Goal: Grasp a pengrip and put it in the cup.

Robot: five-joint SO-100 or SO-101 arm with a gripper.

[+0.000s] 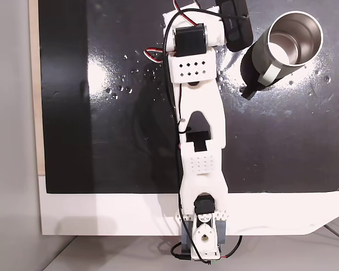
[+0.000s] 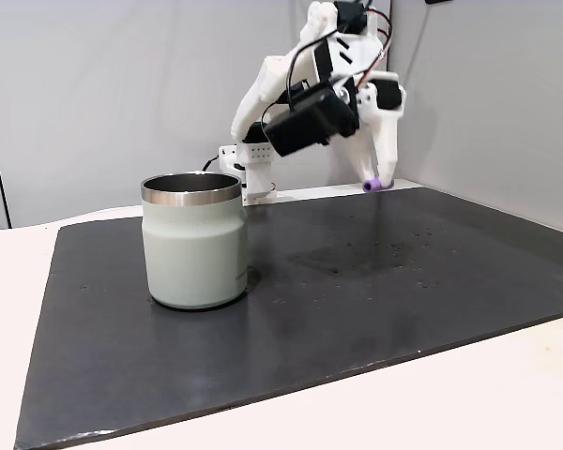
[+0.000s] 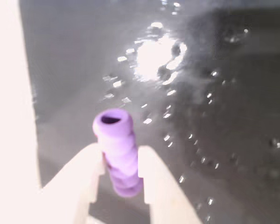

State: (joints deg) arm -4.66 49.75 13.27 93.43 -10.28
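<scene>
Well, cup (image 1: 294, 39) holds nothing visible — tool (image 3: 120, 163) clamps the pengrip (image 3: 116, 149).

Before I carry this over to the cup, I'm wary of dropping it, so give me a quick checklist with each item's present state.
1. Small light-purple ribbed pengrip pinched between the white claw fingers: ok.
2. Pengrip lifted off the black mat: ok.
3. Round brushed-steel cup upright, mouth open: ok.
4. Cup interior free of things: ok.
5. Claw above the cup: not ok, it is off to one side.
6. Grip firmness: cannot tell.
</scene>
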